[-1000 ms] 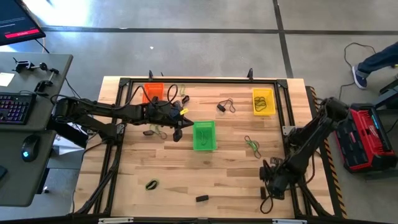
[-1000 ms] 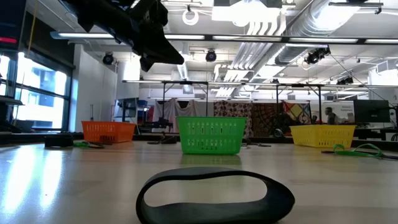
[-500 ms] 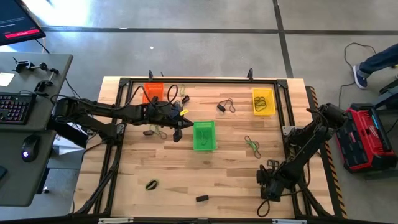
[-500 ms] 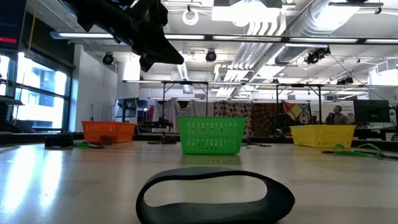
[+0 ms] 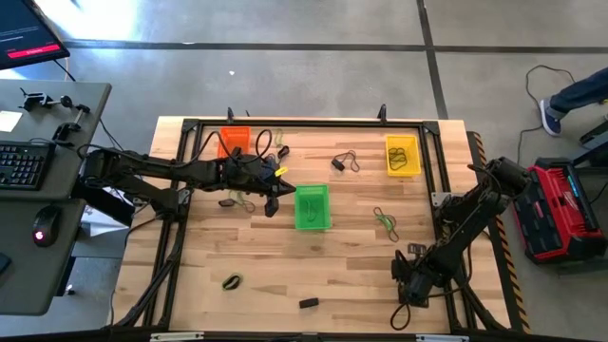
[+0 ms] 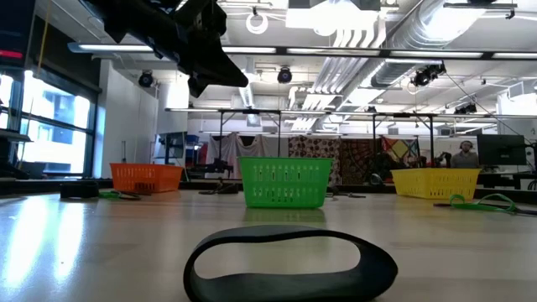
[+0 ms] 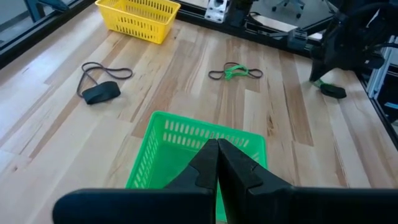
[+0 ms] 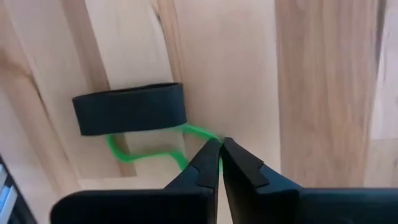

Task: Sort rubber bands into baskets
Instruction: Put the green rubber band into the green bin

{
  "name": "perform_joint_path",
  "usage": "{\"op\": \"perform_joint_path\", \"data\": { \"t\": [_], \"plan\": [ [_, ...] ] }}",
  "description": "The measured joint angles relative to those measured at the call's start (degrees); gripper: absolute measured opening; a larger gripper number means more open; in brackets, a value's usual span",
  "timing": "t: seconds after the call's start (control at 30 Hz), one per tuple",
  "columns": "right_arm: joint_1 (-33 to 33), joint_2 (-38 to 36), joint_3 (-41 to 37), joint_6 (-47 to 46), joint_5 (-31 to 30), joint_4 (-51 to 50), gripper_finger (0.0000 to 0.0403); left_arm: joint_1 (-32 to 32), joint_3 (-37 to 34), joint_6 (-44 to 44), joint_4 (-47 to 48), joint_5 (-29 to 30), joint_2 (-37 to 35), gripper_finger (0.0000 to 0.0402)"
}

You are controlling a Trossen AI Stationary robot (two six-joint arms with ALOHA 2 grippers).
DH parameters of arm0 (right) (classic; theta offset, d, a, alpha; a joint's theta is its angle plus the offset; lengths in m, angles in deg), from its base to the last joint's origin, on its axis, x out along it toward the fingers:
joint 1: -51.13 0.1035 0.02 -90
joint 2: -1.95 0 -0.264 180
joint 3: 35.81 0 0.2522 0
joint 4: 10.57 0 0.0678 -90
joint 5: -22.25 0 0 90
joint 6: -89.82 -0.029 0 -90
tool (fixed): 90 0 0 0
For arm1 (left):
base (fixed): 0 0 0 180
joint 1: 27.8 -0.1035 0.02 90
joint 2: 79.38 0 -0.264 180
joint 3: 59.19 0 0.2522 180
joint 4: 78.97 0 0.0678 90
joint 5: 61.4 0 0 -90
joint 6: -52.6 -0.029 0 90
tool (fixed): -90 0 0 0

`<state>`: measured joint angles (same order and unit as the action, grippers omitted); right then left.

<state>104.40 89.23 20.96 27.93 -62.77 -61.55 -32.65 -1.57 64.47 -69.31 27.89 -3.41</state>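
A: At the near right corner of the bench (image 5: 313, 266), right gripper (image 8: 219, 149) is down on the wood, jaws pinched shut on a thin green rubber band (image 8: 146, 154) that runs under a wide black band (image 8: 129, 108).

B: Risk?

A: Grip looks like a sliver at the tips. I'd guess the green loop slips out on lift, or drags the black band along into the wrong basket.

B: Left?

A: Left gripper (image 7: 217, 163) hangs just over the green basket (image 7: 180, 146) mid-bench, jaws closed, nothing visible between them. Orange basket (image 5: 234, 141) far left, yellow basket (image 5: 402, 154) far right.
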Motion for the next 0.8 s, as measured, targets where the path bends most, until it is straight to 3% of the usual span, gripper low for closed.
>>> {"op": "perform_joint_path", "data": {
  "t": [0.37, 0.67, 0.8],
  "plan": [
    [0.02, -4.45, 0.0, -3.54, -0.54, -2.91, 0.0004, 0.0, 0.0, 0.0, 0.0, 0.15, -0.02, 0.0],
    [0.02, -4.45, -0.01, -3.61, 0.01, -4.12, 0.0097, 0.0, -0.01, -0.02, 0.0, 0.13, -0.02, 0.0],
    [0.02, -4.4, -2.02, -3.76, 0.05, -1.17, 0.0112, 0.02, 0.0, -0.02, 0.15, 0.13, -0.02, 0.0]
  ]
}}
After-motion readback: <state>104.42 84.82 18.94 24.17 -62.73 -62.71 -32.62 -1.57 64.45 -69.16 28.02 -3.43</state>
